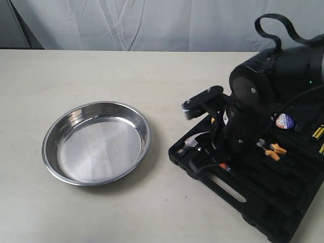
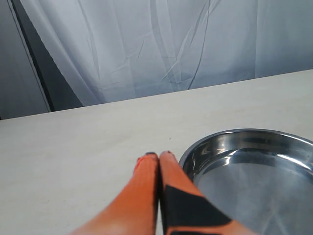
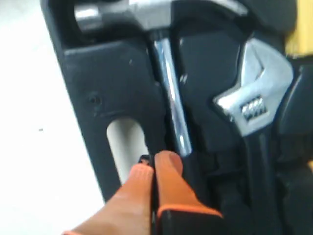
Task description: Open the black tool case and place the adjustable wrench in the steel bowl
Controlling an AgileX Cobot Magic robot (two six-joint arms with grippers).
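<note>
Right gripper (image 3: pixel 154 164), pinched empty, over one open black tool case (image 3: pixel 107 78): one hammer (image 3: pixel 171 98) at its tips, one adjustable wrench (image 3: pixel 257 93) near. Left gripper (image 2: pixel 159 156), likewise closed, beside one steel bowl (image 2: pixel 254 176).

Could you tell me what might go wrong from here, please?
1. The right claw, shut, sits by the hammer, not the adjustable wrench beside it; it may grab the wrong tool.
2. The wrench lies sunk in the black tool case; a pull might lift the case.
3. The left claw near the steel bowl could nudge it.
</note>
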